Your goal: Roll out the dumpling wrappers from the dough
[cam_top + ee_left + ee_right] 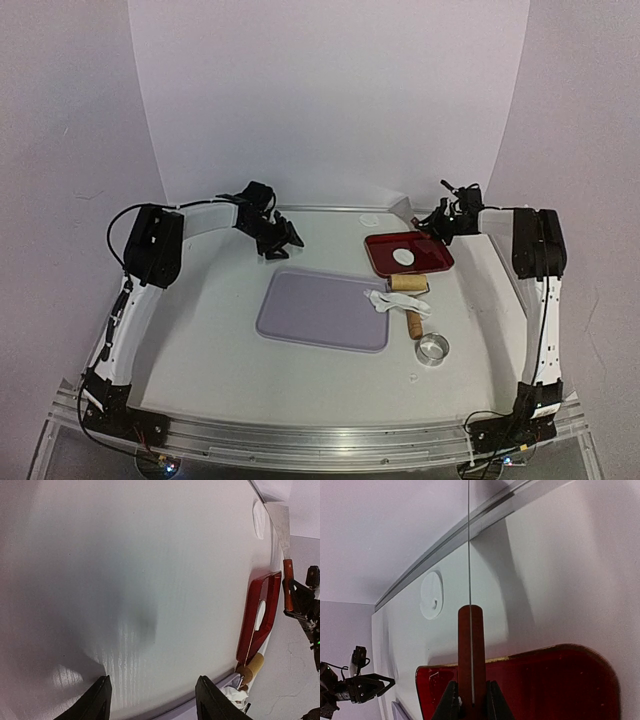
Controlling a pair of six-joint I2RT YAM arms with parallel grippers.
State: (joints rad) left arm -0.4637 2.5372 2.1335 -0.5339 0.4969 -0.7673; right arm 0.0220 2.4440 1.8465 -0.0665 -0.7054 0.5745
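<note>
Our left tool (pixel 285 240) hangs with jaws apart and empty behind the purple mat (pixel 322 308), clear of the work, we judge. Ragged dough (pixel 392 299) lies at the mat's right edge beside the wooden roller (pixel 410 284). One dumpling wrapper (pixel 405 256) rests in the red tray (pixel 385 250). Our right tool (pixel 470 702) clamps a spatula (pixel 470 645) by it, likely for lifting discs.

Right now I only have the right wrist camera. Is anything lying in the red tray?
Observer: Yes, one round white wrapper lies in the red tray.
Operator: Where is the ring cutter?
Observer: The metal ring cutter stands on the table, nearer the arm bases than the wooden roller.
Operator: Any leftover dough?
Observer: Ragged dough scraps lie at the purple mat's right edge, beside the roller.
</note>
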